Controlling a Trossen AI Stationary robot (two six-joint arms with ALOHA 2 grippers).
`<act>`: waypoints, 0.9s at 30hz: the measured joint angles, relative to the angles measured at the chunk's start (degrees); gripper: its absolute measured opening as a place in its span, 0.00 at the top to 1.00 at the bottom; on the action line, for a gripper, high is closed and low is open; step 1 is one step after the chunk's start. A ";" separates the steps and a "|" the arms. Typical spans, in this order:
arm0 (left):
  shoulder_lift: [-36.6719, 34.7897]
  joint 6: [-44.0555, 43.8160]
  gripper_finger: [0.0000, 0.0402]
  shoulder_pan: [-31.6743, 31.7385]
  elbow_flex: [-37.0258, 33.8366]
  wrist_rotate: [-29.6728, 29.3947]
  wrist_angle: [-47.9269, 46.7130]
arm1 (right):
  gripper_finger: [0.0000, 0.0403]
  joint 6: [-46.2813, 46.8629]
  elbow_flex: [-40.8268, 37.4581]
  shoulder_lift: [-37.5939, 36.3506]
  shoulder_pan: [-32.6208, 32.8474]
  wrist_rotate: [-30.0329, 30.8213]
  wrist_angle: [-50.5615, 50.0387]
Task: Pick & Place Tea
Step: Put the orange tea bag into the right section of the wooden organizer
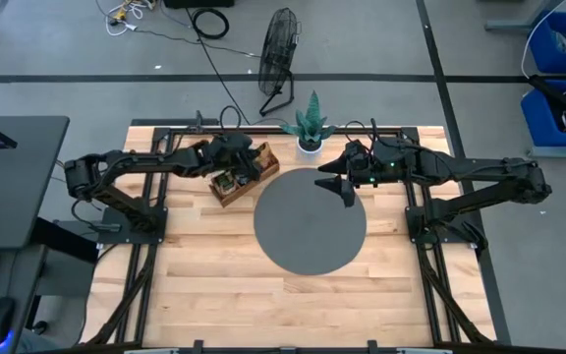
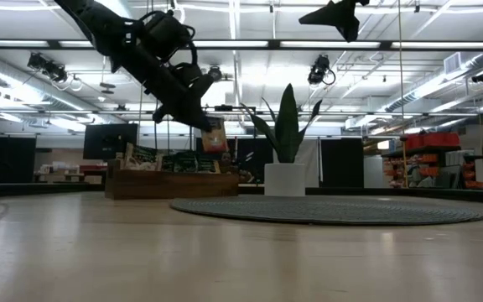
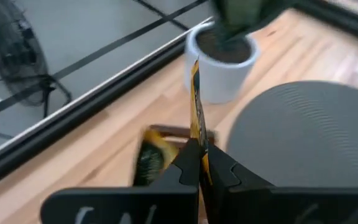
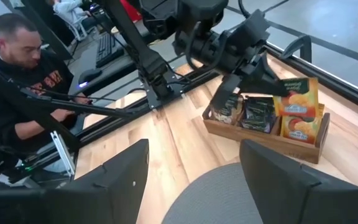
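My left gripper [image 1: 252,159] is shut on an orange-yellow tea sachet [image 2: 215,134], held just above the long wooden divided tray [image 1: 244,178]. The sachet also shows in the right wrist view [image 4: 301,96] and, edge-on, in the left wrist view [image 3: 196,106]. Several more sachets, dark and orange, stand in the tray's compartments [image 4: 257,115]. My right gripper [image 4: 194,180] is open and empty. It hangs high over the round grey mat [image 1: 311,221], near the mat's far edge. My left gripper pinches the sachet between its two fingers at one side edge near the top [image 4: 279,87]. The fingers [image 3: 188,171] slant down from the table's left. The sachet stands upright on edge, lifted clear above the tray's end nearest the mat.
A potted plant in a white pot [image 1: 310,144] stands at the table's far edge, just beyond the tray and mat. A person sits at a desk beyond the table's left side [image 4: 17,81]. Bare wood lies near the front edge [image 1: 283,305].
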 joint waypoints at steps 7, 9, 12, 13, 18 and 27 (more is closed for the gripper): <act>-0.02 2.30 1.00 1.86 -0.02 1.56 -0.74 | 0.36 0.20 0.00 0.00 0.00 1.51 0.22; 0.23 2.98 1.00 1.69 -0.02 1.62 -0.25 | 0.36 0.20 0.00 0.00 0.00 1.53 0.44; 0.77 3.14 1.00 1.67 -0.02 1.78 -0.54 | 0.36 0.20 0.00 0.00 0.00 2.31 0.44; 0.97 3.14 1.00 1.68 -0.02 1.75 -0.30 | 0.36 0.20 0.00 0.00 0.00 2.71 0.43; 1.40 3.52 1.00 1.68 -0.01 1.77 -0.40 | 0.36 0.20 0.00 0.00 0.00 3.04 0.42; 1.97 5.73 1.00 1.84 -0.02 2.79 -0.67 | 0.36 0.20 0.00 0.00 0.00 3.04 0.43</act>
